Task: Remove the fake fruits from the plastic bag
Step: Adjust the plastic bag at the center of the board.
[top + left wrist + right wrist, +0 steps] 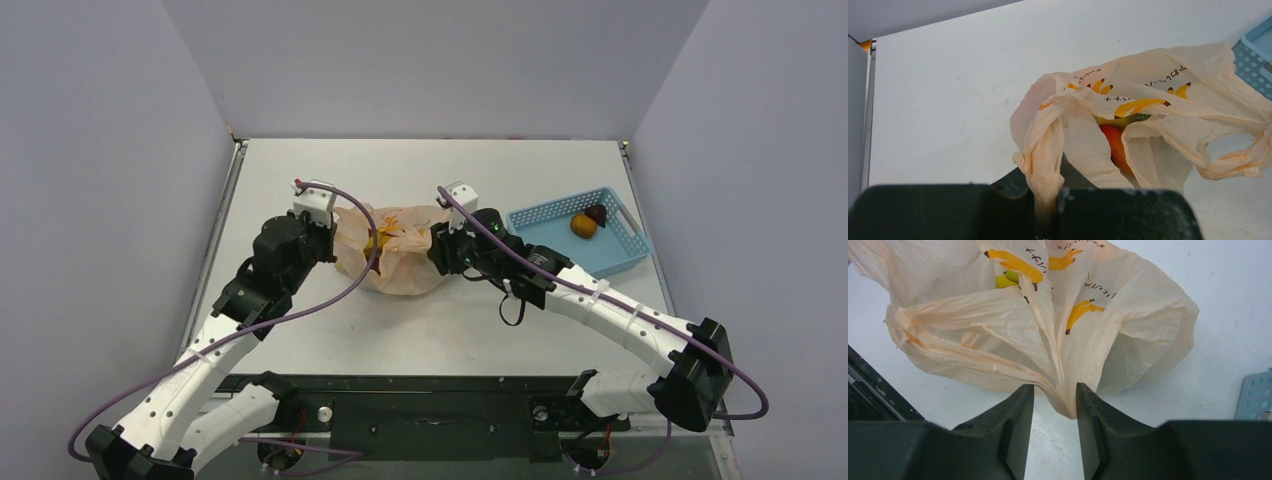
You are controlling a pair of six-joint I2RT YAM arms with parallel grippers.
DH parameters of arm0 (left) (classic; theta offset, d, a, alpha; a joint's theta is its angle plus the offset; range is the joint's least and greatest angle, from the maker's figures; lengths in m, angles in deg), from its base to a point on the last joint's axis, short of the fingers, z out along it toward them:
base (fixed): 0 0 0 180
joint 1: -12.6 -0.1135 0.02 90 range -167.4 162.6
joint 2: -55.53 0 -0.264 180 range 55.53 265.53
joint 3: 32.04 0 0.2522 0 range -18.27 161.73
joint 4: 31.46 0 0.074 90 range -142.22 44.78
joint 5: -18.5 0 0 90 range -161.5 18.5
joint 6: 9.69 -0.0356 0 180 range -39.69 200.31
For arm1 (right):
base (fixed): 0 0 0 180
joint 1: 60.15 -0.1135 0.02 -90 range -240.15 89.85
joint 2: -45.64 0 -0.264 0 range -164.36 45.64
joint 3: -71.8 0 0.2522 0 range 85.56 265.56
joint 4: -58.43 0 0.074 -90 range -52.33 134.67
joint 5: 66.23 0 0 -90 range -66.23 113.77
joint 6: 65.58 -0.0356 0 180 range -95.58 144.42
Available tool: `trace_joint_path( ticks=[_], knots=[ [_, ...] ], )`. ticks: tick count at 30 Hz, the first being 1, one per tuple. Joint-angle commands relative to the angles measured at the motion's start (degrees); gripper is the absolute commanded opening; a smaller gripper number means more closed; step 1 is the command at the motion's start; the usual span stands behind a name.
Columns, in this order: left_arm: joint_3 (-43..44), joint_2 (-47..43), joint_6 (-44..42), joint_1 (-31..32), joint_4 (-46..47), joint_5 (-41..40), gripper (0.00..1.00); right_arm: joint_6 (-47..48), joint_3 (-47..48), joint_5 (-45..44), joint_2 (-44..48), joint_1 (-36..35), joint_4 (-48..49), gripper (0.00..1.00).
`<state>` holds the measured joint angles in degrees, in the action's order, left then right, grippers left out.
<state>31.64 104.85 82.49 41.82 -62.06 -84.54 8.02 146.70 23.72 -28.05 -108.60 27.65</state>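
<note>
The plastic bag (400,255) lies crumpled mid-table between both arms, peach with banana prints. My left gripper (1046,182) is shut on a twisted strand of the plastic bag (1158,95) at its left side. Through the mouth show a red-orange fake fruit (1113,142) and a bit of yellow-green one (1115,122). My right gripper (1054,390) stands open at the bag's right edge; a fold of the bag (998,335) hangs between the tips, against the right fingertip (1087,395). A yellow fruit (1002,281) peeks from the bag. An orange fruit (583,225) and a dark maroon one (597,212) lie in the basket.
A light blue perforated basket (620,250) stands right of the bag, its corner showing in the wrist views (1255,55) (1255,395). Grey walls enclose the white table on three sides. The black base rail runs along the near edge.
</note>
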Motion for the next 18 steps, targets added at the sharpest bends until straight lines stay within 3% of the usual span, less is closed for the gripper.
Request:
trace_joint_path(
  ticks=[1,7,18],
  knots=[
    [1.66,1.38,-0.94,0.06,2.56,0.98,0.00,2.72,2.69,1.09,2.53,-0.28,1.33,0.45],
    [1.56,0.52,-1.13,0.06,2.09,0.73,0.00,-0.75,11.25,-4.13,0.09,1.16,1.12,0.68],
    [1.24,0.11,-1.28,0.11,2.12,0.45,0.00,-12.90,19.31,4.75,-11.61,2.87,7.01,0.77]
  ],
)
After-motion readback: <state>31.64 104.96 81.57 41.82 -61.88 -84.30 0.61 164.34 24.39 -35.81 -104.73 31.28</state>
